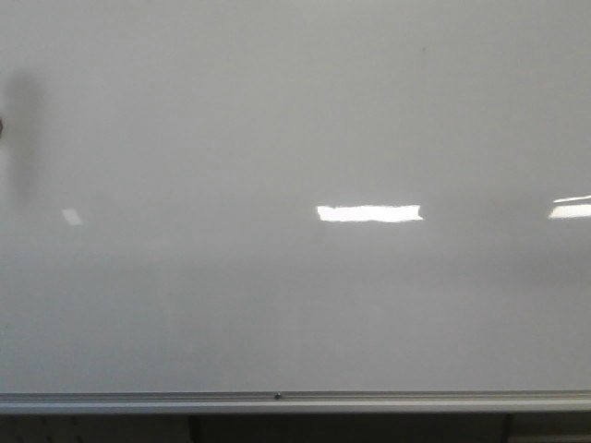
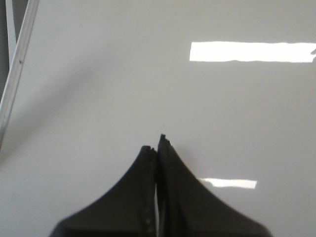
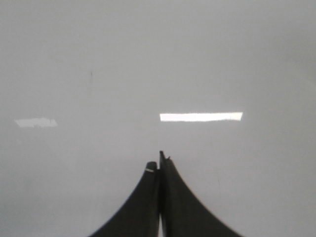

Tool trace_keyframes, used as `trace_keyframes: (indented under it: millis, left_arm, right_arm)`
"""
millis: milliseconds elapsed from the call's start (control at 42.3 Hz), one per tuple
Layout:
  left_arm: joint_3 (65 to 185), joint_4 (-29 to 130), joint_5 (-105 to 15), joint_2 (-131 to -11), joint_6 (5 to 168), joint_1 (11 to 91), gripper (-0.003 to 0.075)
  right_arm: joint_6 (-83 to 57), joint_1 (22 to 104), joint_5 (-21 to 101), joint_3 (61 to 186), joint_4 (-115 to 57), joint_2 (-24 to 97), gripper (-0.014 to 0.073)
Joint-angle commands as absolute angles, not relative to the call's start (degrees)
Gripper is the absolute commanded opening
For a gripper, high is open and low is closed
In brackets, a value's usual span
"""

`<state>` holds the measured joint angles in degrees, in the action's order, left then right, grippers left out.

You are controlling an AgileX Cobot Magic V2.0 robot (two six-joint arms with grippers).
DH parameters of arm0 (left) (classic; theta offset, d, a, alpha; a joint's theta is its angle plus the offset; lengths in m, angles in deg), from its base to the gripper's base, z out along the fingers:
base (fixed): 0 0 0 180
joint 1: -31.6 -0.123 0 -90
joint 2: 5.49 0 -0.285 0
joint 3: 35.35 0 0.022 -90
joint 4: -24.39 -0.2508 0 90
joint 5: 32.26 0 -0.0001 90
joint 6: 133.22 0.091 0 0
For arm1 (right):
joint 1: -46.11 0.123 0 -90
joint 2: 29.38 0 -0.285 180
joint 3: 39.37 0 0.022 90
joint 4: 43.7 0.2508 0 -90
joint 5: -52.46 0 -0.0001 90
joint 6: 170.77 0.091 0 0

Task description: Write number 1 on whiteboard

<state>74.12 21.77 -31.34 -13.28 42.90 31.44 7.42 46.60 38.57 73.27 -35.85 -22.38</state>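
Glossy white-grey board fills all three of my views, the whiteboard (image 1: 277,120) running edge to edge in the front view with its silver bottom rail (image 1: 295,401) along the lower edge. On my left wrist camera the left gripper (image 2: 157,145) has its two black fingers (image 2: 133,192) pressed together, no gap at the tips and nothing between them that I can make out; it points at bare board, with the rail (image 2: 17,69) slanting past at the side. On my right wrist camera the right gripper (image 3: 159,163) is likewise closed, black fingers (image 3: 182,207) meeting along a thin seam, facing plain board.

Further out, bright rectangular light reflections (image 1: 369,213) sit on the surface, one near the middle of the front view and another at its right edge. A soft dark shadow (image 1: 23,129) smudges the far left of that view.

As for the number 1 (image 1: 424,48), I see only a very faint, thin dark mark high on the board's right half in the front view, and a similar faint tick (image 3: 91,74) on the right wrist camera; it is too small and dim for me to be sure of its shape.
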Motion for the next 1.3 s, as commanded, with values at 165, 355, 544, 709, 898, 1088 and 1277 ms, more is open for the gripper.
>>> trace_keyframes:
  millis: [165, 355, 544, 709, 898, 1088, 1277]
  left_arm:
    - [90.52, 15.64, -42.65, -29.27, 42.36, 31.28, -0.002]
    - [93.39, 15.4, -44.26, -38.43, 42.36, 31.28, -0.002]
    - [93.39, 15.24, -43.71, -38.86, 42.36, 31.28, 0.0321]
    - [93.0, 15.24, -41.9, -38.96, 42.36, 31.28, 0.0593]
    - [94.44, 15.43, -41.9, -44.53, 42.36, 31.39, 0.0565]
    - [99.45, 15.43, -38.53, -59.36, 42.36, 31.39, 0.0565]
    - [103.15, 14.78, -35.27, -71.79, 42.36, 31.39, 0.0565]
  right_arm:
    - [7.47, 46.71, 32.27, 90.79, -34.95, -10.16, -0.006]
    - [7.47, 46.71, 31.94, 94.06, -33.06, -0.72, -0.006]
    - [7.47, 46.71, 32.71, 94.0, -33.06, 0.18, 0.0164]
    - [7.47, 46.71, 32.94, 94.0, -33.06, 0.18, 0.0479]
    - [7.47, 46.71, 33.33, 94.0, -33.05, 0.18, 0.0497]
    - [7.47, 46.71, 33.27, 93.96, -33.05, 0.18, 0.0497]
    - [7.47, 46.71, 33.22, 93.96, -33.05, 0.18, 0.0497]
